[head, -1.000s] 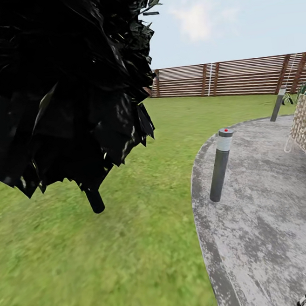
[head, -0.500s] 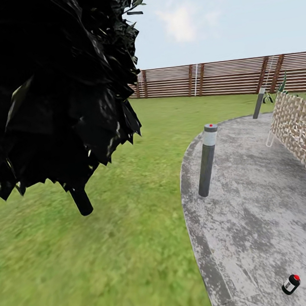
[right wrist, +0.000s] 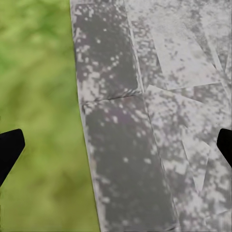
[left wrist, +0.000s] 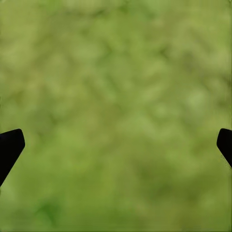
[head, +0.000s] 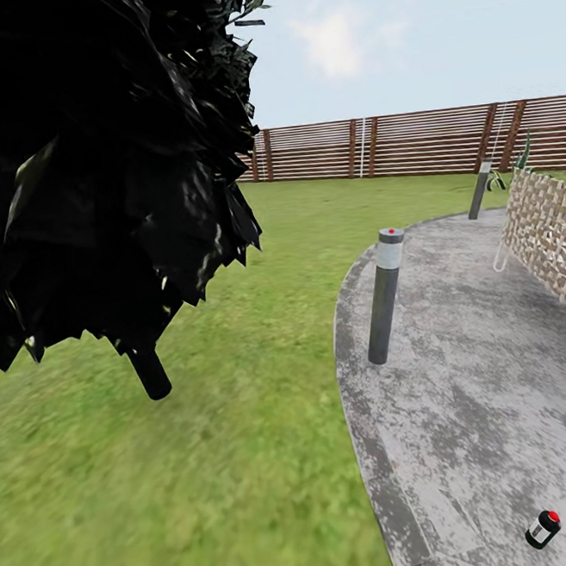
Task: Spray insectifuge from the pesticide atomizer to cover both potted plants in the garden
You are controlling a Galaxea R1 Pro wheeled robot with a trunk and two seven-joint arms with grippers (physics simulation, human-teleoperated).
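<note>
The pesticide atomizer [head: 543, 528] is a small dark bottle with a white band and a red top. It lies tilted on the grey paved patio [head: 475, 386] at the lower right of the head view, in the garden. My left gripper [left wrist: 116, 150] is open over blurred green grass, its dark fingertips [left wrist: 9, 147] wide apart with nothing between them. My right gripper [right wrist: 116, 150] is also open and empty, over the patio's edge stones where they meet the lawn. The potted plants are out of view.
A dark-leaved tree [head: 98, 162] fills the upper left, its trunk [head: 151, 374] standing in the lawn [head: 205, 463]. A grey bollard lamp [head: 385, 295] stands at the patio's rim, another bollard [head: 479, 190] farther back. A woven panel [head: 555, 235] lies at right, a brown slatted fence [head: 408, 143] behind.
The camera has swung so the whole scene slid left; the atomizer, at the bottom edge a second ago, now sits fully in view. Little has shifted in the last half second.
</note>
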